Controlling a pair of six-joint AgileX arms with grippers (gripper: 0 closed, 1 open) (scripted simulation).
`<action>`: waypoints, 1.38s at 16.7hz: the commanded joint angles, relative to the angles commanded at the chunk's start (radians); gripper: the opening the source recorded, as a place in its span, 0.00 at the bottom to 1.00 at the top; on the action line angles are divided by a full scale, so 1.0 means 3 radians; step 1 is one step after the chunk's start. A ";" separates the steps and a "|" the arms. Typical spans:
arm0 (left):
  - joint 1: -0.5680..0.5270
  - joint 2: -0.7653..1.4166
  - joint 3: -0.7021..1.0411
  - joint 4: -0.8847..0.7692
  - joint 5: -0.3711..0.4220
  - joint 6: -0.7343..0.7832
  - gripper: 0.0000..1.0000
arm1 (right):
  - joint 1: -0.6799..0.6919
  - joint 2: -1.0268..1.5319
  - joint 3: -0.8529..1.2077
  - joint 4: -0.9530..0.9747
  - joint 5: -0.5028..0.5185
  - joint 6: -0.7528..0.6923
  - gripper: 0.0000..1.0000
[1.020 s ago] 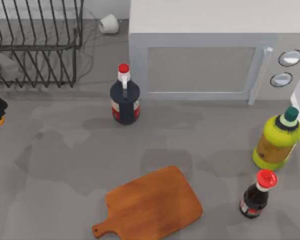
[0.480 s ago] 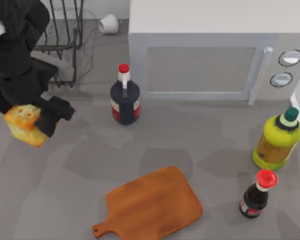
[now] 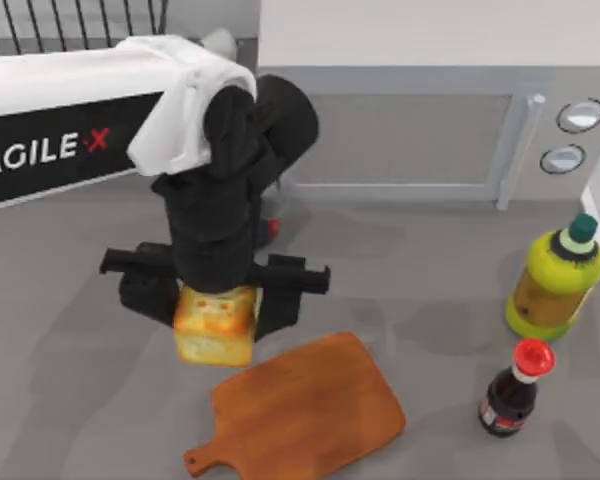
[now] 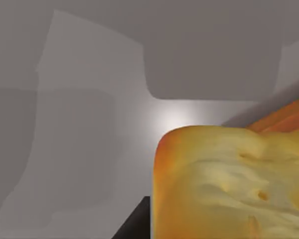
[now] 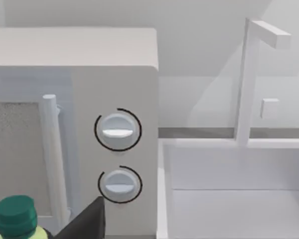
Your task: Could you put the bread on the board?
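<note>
The bread (image 3: 215, 328), a golden-yellow chunk with an orange-brown crust, hangs above the table with my left gripper (image 3: 215, 300) shut on it. It sits just off the far left corner of the board (image 3: 310, 410), an orange-brown wooden cutting board whose handle points to the near left. In the left wrist view the bread (image 4: 234, 184) is close up, and an edge of the board (image 4: 291, 114) shows behind it. My right arm is parked by the microwave; a dark part of its gripper (image 5: 87, 223) shows in the right wrist view.
A white microwave (image 3: 410, 110) stands at the back. A yellow-green bottle (image 3: 555, 285) and a small dark bottle with a red cap (image 3: 515, 390) stand at the right. A wire rack (image 3: 70, 20) is at the back left. A white basin (image 5: 234, 184) lies beside the microwave.
My left arm has swung right from the table's left side with the bread, stopping next to the board's far left corner. It now covers the dark bottle near the microwave.
</note>
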 joint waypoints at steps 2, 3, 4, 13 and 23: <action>-0.0301 -0.0036 -0.0052 0.0062 -0.0004 -0.0499 0.00 | 0.0000 0.0000 0.0000 0.0000 0.0000 0.0000 1.00; -0.0428 -0.0059 -0.0077 0.0093 -0.0007 -0.0697 0.00 | 0.0000 0.0000 0.0000 0.0000 0.0000 0.0000 1.00; -0.0537 -0.0081 -0.0100 0.0122 -0.0011 -0.0859 0.00 | 0.0000 0.0000 0.0000 0.0000 0.0000 0.0000 1.00; -0.0727 -0.0114 -0.0137 0.0178 -0.0021 -0.1136 0.00 | 0.0000 0.0000 0.0000 0.0000 0.0000 0.0000 1.00; -0.0734 0.0014 -0.0442 0.0661 -0.0018 -0.1138 0.00 | 0.0000 0.0000 0.0000 0.0000 0.0000 0.0000 1.00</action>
